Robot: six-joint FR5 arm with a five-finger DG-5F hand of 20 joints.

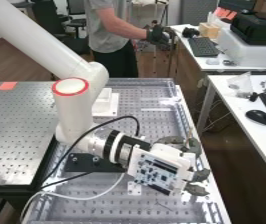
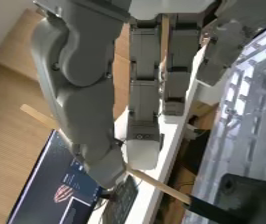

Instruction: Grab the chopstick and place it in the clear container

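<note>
Poking out from both sides of the hand [image 1: 201,175], the chopstick [image 2: 157,185] is caught between the curled fingers and thumb, at a slant in the wrist view. One pale end sticks out past the thumb [image 2: 87,115]; the other side runs toward a black part beside the hand, and I cannot tell whether they touch. The hand is clenched round the stick, above the near part of the perforated desk [image 1: 160,204]. A circuit board [image 1: 155,171] is mounted on the hand, and the white arm [image 1: 40,37] reaches it from the high view's upper left. Just left of the hand in that view, a black plate [image 1: 84,164] lies on the desk, with a black cable [image 1: 104,126] and a white cable [image 1: 94,198] looping nearby. Beyond the hand, up the desk, sits a white block [image 1: 104,99]. Well to the hand's right, across a gap, a white table [image 1: 221,104] bears a computer mouse [image 1: 259,117] and a clear bag [image 1: 240,84].
</note>
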